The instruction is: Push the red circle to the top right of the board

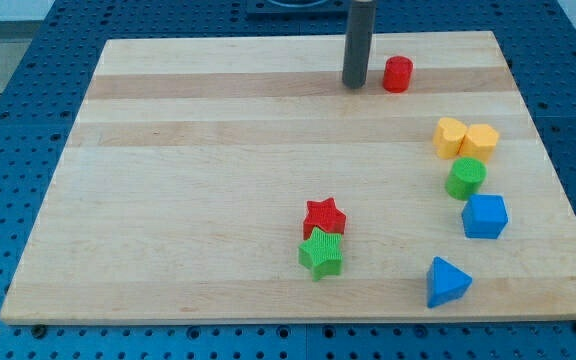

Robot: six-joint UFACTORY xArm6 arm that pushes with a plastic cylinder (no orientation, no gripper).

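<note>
The red circle (397, 74) is a small red cylinder standing on the wooden board (198, 180) near the view's top, right of centre. My tip (355, 84) is the lower end of a dark rod that comes down from the view's top. It rests on the board just left of the red circle, with a small gap between them.
A yellow heart (450, 136) and a yellow hexagon (481, 141) touch at the right. Below them are a green circle (465, 178), a blue cube-like block (484, 216) and a blue triangle (446, 282). A red star (325, 216) touches a green star (321, 253) at lower centre.
</note>
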